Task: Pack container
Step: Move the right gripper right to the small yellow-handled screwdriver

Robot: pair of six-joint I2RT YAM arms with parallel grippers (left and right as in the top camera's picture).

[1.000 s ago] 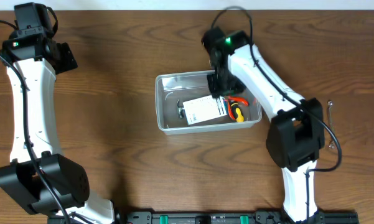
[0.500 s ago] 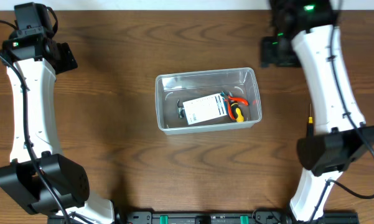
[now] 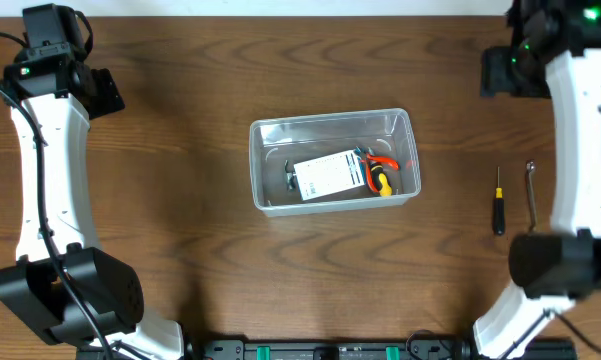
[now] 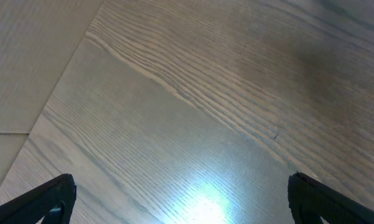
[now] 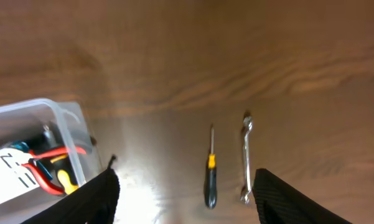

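Clear plastic, the container (image 3: pixel 280 140) sits upright near the middle of the wooden bench (image 3: pixel 180 200), open top facing up. Its long axis runs across the overhead view from the left arm's side to the right arm's, the right end tipped slightly toward the far edge. Inside lie a white card (image 3: pixel 325 175), red-handled pliers and a yellow-and-black tool (image 3: pixel 382 172). Well to its right, a screwdriver (image 3: pixel 498 200) and a wrench (image 3: pixel 531 192) lie side by side, apart. The left gripper (image 4: pixel 180 198) hangs over bare wood, jaws spread wide and empty. The right gripper (image 5: pixel 187 199) has its jaws parted, nothing between them.
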